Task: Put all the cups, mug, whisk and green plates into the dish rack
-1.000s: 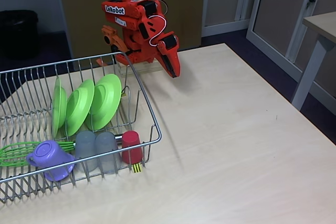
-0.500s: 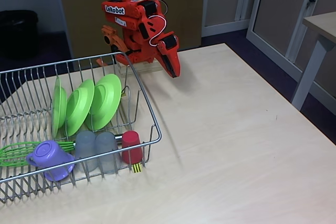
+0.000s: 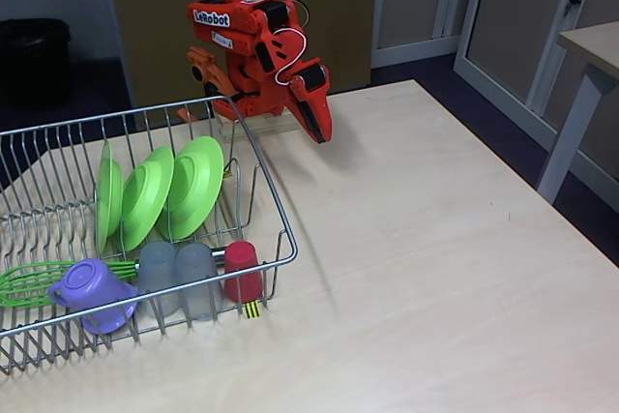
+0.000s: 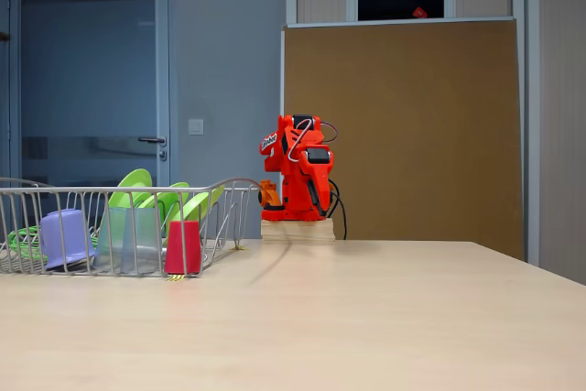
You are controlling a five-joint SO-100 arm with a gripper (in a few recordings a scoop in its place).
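The silver wire dish rack (image 3: 276,210) (image 4: 240,185) holds everything. Three green plates (image 3: 160,191) (image 4: 137,191) stand on edge between its prongs. Along the front lie the lilac mug (image 3: 92,294) (image 4: 64,237), two grey cups (image 3: 179,278) (image 4: 124,237) and a red cup (image 3: 242,270) (image 4: 182,246). The whisk (image 3: 29,280) lies behind them, its green loops at the left. My orange arm is folded at the table's back, its gripper (image 3: 317,128) (image 4: 316,199) pointing down, shut and holding nothing.
A light wooden table (image 3: 435,268) stretches right of the rack. A brown board (image 4: 412,135) stands behind the arm. Another table's leg (image 3: 571,132) is at the far right.
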